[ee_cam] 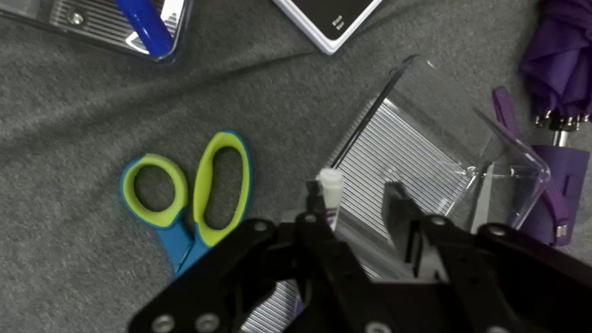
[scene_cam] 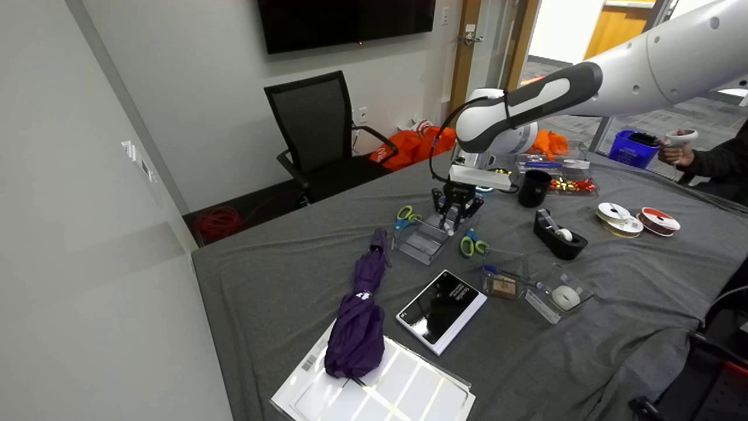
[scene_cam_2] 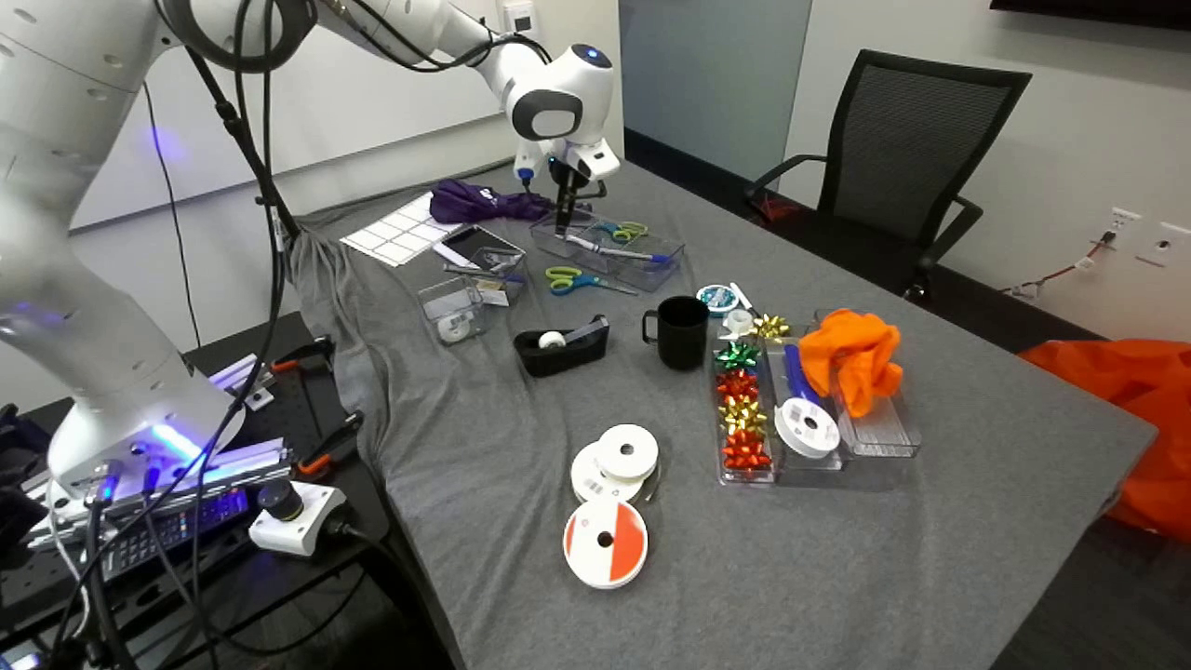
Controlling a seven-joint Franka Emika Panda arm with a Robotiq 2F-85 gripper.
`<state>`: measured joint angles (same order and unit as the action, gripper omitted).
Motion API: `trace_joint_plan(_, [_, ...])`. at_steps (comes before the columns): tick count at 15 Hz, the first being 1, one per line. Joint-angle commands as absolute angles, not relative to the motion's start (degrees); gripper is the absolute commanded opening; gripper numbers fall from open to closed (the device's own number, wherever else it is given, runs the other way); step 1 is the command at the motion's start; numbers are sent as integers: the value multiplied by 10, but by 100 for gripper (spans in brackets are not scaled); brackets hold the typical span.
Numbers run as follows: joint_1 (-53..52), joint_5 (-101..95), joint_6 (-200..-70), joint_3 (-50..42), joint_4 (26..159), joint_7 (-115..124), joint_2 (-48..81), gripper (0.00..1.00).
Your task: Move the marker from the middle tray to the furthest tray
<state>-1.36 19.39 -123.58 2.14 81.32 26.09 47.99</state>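
The marker (scene_cam_2: 609, 249) lies aslant near the corner of the table (scene_cam: 263, 304) between the chair (scene_cam: 315, 117) and the white wall panel (scene_cam: 99, 245). Its blue end is over a clear tray (scene_cam_2: 642, 273), farther from that corner; its white end juts up at the rim of the neighbouring tray (ee_cam: 402, 148). The jaws stand apart and grip nothing; the white end shows in their gap, close to one side.

That lopsided placing is the first danger: closing from here, one side would probably shove or roll the marker before the other reaches it. Tray walls run close by, and being transparent they are easy to misjudge; a pinch that takes in plastic too could drag a tray toward the chair-side edge. A hold so near the tip is likely a weak one: the blue end could sag, catch a rim on the way out and twist the marker loose. The furthest tray is probably the neighbouring one, nearer the panel-side edge. Released crosswise there, the marker could bridge the rim and roll off, since it looks long for the space. Jaws coming down wide might also knock the umbrella (scene_cam: 356, 327), whose handle lies just beside that tray.
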Motion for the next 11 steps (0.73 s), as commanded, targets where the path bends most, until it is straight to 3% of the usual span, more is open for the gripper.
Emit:
trace_joint_plan(1, [-12,185,-1220,23,817,216,471,70])
trace_joint_plan(5, [-19,147,-1239,16,880,141,429,99])
trace_joint_plan(11, [-17,43,-1276,7,1036,38,301,100])
